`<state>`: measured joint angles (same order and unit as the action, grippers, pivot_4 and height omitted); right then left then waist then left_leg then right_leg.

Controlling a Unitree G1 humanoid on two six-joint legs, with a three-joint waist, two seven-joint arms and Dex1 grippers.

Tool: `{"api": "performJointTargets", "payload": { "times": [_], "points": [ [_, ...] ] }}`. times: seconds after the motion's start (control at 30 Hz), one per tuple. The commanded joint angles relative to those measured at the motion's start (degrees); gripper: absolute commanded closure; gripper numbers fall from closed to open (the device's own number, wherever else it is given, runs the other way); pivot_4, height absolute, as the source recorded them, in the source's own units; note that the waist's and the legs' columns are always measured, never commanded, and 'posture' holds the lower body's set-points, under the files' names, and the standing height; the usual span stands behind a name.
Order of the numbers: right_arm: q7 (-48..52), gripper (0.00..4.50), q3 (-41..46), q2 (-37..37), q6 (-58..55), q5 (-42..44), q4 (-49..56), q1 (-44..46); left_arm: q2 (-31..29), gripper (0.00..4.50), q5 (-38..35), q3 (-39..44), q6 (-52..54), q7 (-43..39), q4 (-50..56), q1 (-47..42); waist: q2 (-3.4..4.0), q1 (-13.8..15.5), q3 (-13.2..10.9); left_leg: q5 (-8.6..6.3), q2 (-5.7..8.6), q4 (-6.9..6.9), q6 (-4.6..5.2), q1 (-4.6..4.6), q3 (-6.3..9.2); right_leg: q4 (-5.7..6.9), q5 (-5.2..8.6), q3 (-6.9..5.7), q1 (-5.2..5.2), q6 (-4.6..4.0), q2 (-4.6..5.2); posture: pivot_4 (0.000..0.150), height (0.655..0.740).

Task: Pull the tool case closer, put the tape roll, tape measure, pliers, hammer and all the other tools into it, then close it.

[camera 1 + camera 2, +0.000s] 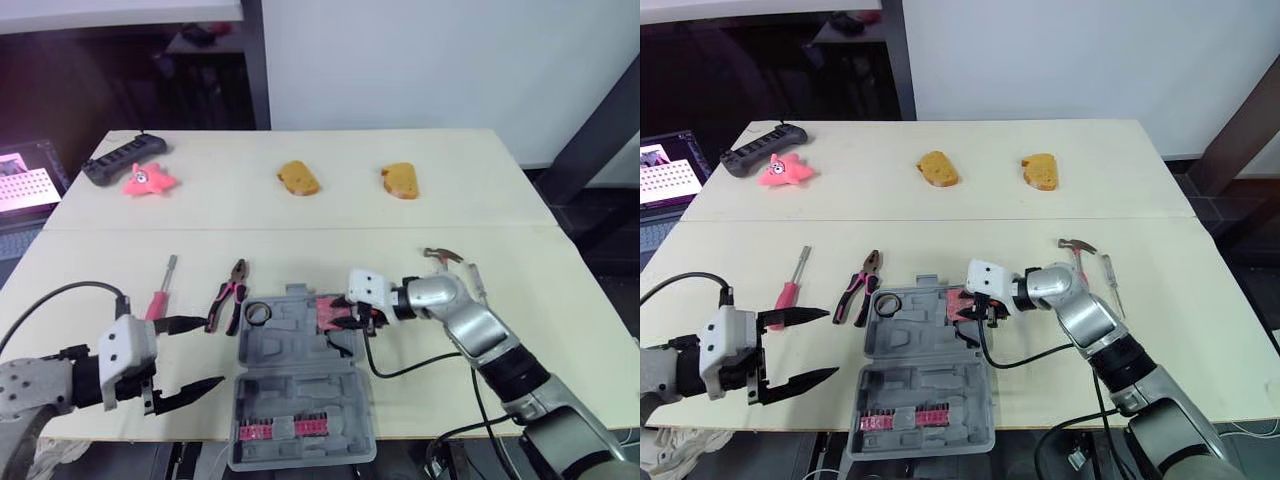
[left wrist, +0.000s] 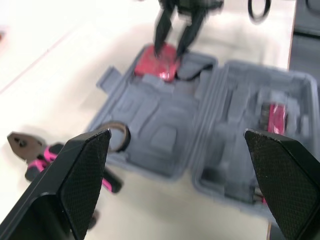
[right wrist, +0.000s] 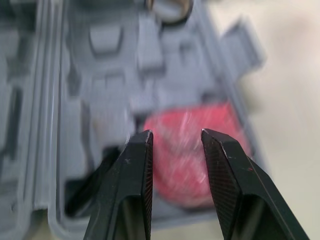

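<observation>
the right gripper (image 1: pixel 345 318) is hovering, fingers slightly parted and gripping nothing, over the pink tape measure (image 2: pixel 157 67) lying in the open tool case (image 1: pixel 290 352). the left gripper (image 1: pixel 212 352) is gaping wide, empty, beside the case, near the pliers (image 1: pixel 228 295).

The left gripper (image 1: pixel 212 352) has two long, tapering black fingers (image 2: pixel 82 170) whose inner faces carry a fine diamond-knurled texture. They spring from a boxy white wrist housing (image 1: pixel 128 350). Behind it come a black collar (image 1: pixel 90 380) and a rounded grey forearm shell (image 1: pixel 30 390), and a thin black cable (image 1: pixel 60 291) arcs over them. The right gripper (image 3: pixel 176 134) bears the same textured black fingers on a matching white block (image 1: pixel 368 285). Its arm is a glossy silver-grey casing (image 1: pixel 470 325) with a black band (image 1: pixel 515 375) further back and a black cable loop (image 1: pixel 400 373) running from the wrist.
</observation>
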<state>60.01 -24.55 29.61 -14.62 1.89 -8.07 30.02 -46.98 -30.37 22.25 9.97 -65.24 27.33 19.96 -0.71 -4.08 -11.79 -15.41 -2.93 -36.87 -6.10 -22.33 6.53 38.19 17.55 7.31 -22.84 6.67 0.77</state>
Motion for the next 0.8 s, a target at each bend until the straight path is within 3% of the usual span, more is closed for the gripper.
{"api": "performJointTargets", "payload": {
  "times": [0.03,0.27,0.4,0.53,0.63,0.73,0.8],
  "points": [
    [0.0,2.88,-0.9,-0.2,3.7,-2.5,-8.1,-1.6,-0.2,0.0,-1.5,1.7,0.5,0.3,1.7,0.3,-0.02,0.0,0.0,0.0,0.0,0.0,0.0,0.1,0.01,0.0,0.0,0.0,0.12,0.0,-0.01,0.15,0.74],
    [0.2,2.88,0.3,-1.5,8.3,-3.0,-15.8,-2.3,-0.8,0.0,-1.5,1.2,1.0,0.1,1.2,-0.7,-0.17,0.1,0.1,-0.01,0.0,0.05,0.0,0.79,0.0,-0.08,0.14,0.03,0.78,-0.22,-0.01,0.15,0.74],
    [0.3,2.88,3.5,-2.9,10.2,0.4,-13.4,-2.3,-1.1,0.0,-1.3,0.7,1.0,-0.4,0.2,-1.6,-0.21,0.1,0.2,-0.01,0.0,0.05,0.0,0.91,-0.01,-0.09,0.16,0.05,0.91,-0.22,-0.01,0.15,0.74],
    [-0.3,2.88,8.4,-1.0,8.3,3.4,-3.4,-2.3,-1.4,0.0,-3.3,0.8,7.3,2.5,-3.5,-4.9,-0.05,0.1,0.1,-0.01,0.01,0.05,0.0,0.77,-0.01,-0.08,0.15,0.08,0.77,-0.21,-0.02,0.15,0.74],
    [0.2,2.11,12.8,1.6,2.1,7.6,2.7,-3.0,-1.9,0.0,-4.0,1.3,10.3,3.4,-6.8,-7.5,0.06,0.0,0.0,0.0,0.01,0.04,0.0,0.4,0.0,-0.02,0.05,0.08,0.39,-0.05,-0.03,0.15,0.74],
    [-1.9,0.63,18.2,4.7,0.7,9.3,6.6,-5.8,-1.1,0.0,-2.7,3.1,8.9,4.5,-9.7,-8.0,0.04,0.1,0.0,-0.01,0.0,0.04,0.0,0.19,0.02,-0.01,0.02,0.06,0.19,0.02,-0.04,0.15,0.74],
    [-2.9,0.06,23.0,7.0,-0.6,11.3,9.1,-9.0,0.3,0.0,-1.7,5.5,6.5,5.2,-12.0,-6.7,0.04,0.1,0.0,-0.02,0.0,0.08,0.02,0.09,0.03,-0.02,0.02,0.03,0.11,0.04,-0.03,0.15,0.74]
  ]
}}
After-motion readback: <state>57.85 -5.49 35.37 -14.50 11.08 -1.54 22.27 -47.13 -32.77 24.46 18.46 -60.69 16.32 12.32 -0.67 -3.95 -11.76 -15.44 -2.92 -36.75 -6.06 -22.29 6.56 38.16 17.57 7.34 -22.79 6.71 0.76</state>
